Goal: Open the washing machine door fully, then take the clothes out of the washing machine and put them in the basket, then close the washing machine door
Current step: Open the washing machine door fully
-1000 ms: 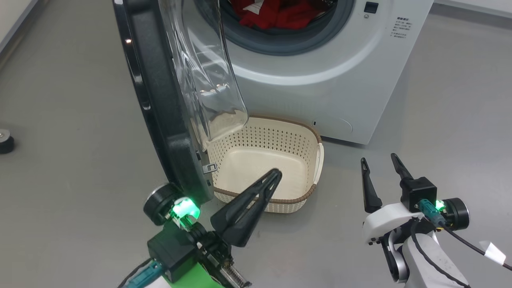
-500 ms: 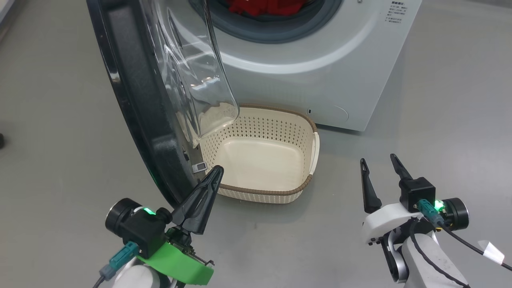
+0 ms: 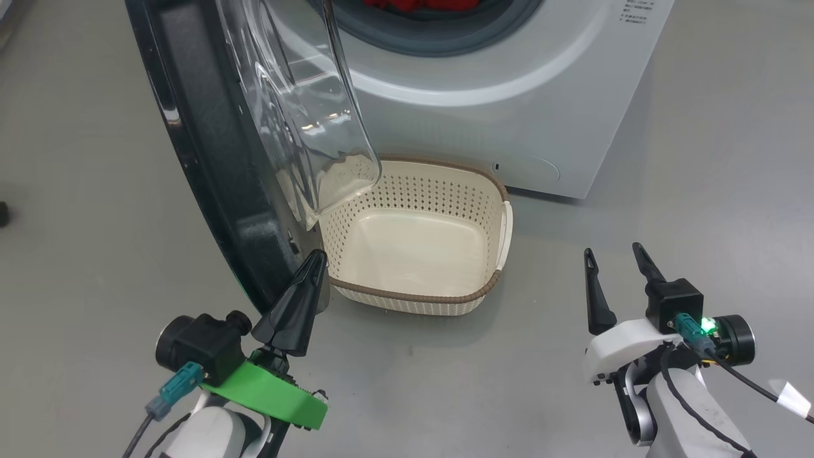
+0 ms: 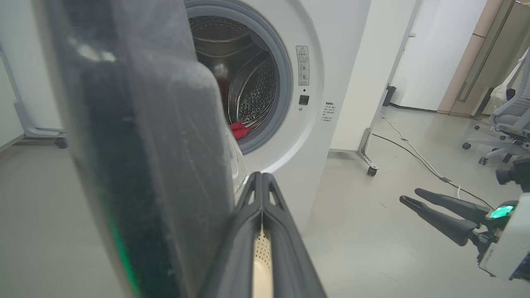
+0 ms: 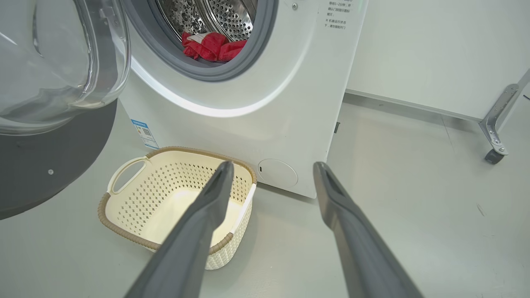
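Our clenched left pincer (image 3: 315,257) drawing back off the basket (image 3: 414,298) to beside the washing machine door (image 3: 210,159), right pincer (image 3: 612,250) spread, empty.

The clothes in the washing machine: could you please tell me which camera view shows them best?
The right wrist view: the clothes lie unobstructed in the open drum, white patch visible. The head view catches a red sliver at its top edge; the left wrist view shows a small red bit beside the door.

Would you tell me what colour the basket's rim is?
The basket's rim is brown, clearest in the right wrist view.
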Available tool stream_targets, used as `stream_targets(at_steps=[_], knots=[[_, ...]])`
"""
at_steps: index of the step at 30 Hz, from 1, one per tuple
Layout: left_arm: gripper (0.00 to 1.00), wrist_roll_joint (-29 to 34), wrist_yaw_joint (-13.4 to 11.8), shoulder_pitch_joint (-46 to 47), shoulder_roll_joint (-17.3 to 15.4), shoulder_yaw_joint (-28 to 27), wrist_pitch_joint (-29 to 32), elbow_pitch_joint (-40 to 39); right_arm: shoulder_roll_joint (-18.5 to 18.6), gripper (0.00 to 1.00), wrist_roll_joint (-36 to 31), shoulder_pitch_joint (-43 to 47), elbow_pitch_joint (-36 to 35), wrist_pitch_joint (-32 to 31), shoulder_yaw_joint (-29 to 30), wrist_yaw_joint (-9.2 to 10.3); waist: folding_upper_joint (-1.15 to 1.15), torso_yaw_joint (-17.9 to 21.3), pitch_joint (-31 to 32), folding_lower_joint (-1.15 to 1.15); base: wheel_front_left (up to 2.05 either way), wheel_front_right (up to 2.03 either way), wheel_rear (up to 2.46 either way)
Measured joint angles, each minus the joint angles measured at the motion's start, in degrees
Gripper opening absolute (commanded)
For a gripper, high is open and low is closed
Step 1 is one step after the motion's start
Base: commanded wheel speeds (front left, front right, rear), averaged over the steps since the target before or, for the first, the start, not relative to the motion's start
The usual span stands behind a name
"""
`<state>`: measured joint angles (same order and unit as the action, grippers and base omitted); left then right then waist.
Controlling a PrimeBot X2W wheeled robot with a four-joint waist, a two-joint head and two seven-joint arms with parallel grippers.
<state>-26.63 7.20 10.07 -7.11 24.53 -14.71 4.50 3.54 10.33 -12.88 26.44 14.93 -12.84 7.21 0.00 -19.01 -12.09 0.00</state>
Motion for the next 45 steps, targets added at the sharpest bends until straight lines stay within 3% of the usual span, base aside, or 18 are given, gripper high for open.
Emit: stream_targets(at_steps=[8,14,32,45], knots=[[0.0,0.0,0.5,-0.1,1.7,-2.7,0.0,3.7,0.0,1.0,0.0,0.0,0.6,0.0,0.7,0.0,0.0,-2.3,0.3,0.0,0.0,0.0,0.0],[0.0,0.0,0.2,-0.6,1.8,-8.1,0.0,5.9,0.0,1.0,0.0,0.0,0.9,0.0,0.5,-0.05,0.0,-3.5,0.8,0.0,0.0,0.0,0.0],[0.0,0.6,-5.2,-0.5,-3.9,-25.4,0.1,13.2,-0.2,1.0,0.0,0.0,1.7,0.0,0.2,-0.65,0.0,-2.7,1.3,0.0,0.0,0.0,0.0],[0.0,0.9,-6.5,3.4,-8.0,-31.2,0.5,21.6,-0.2,1.0,0.1,-0.9,1.8,0.0,-0.3,-1.27,0.0,-0.4,1.0,0.0,0.0,0.0,0.0]])
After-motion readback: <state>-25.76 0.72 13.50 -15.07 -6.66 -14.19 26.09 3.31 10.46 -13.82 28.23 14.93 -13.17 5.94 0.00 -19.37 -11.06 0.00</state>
